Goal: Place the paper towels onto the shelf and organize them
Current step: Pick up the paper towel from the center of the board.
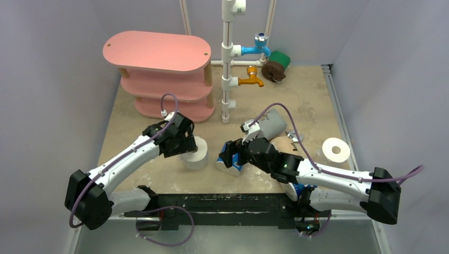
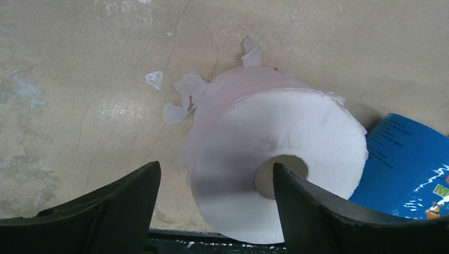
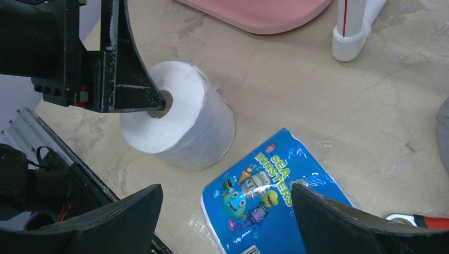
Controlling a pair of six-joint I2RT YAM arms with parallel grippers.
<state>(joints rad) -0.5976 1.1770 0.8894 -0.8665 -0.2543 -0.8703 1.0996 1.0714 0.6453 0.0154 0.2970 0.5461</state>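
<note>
Well, table (image 1: 312,106) carries shelf (image 1: 159,53) at far left, no roll seen on it yet. Upright white roll (image 1: 197,159) sits near shelf front, under left hand (image 1: 182,144): one finger in core, other outside wall, jaws wide, nothing pinched. Risk: soft wall crushes, roll pivots or slips on lift. Just beside it, blue-wrapped roll (image 1: 227,164) lies below right hand (image 1: 234,154), gaping, empty. Arms close together: clash if both move. Torn outer ply (image 2: 182,100) on white roll may snag, unwind.

Far beyond right fingers (image 3: 339,225): white plastic pipe frame (image 1: 229,53), blue tap (image 1: 257,48), orange tap (image 1: 251,80). Just beside same fingers: red-handled wrench (image 3: 431,221).
</note>
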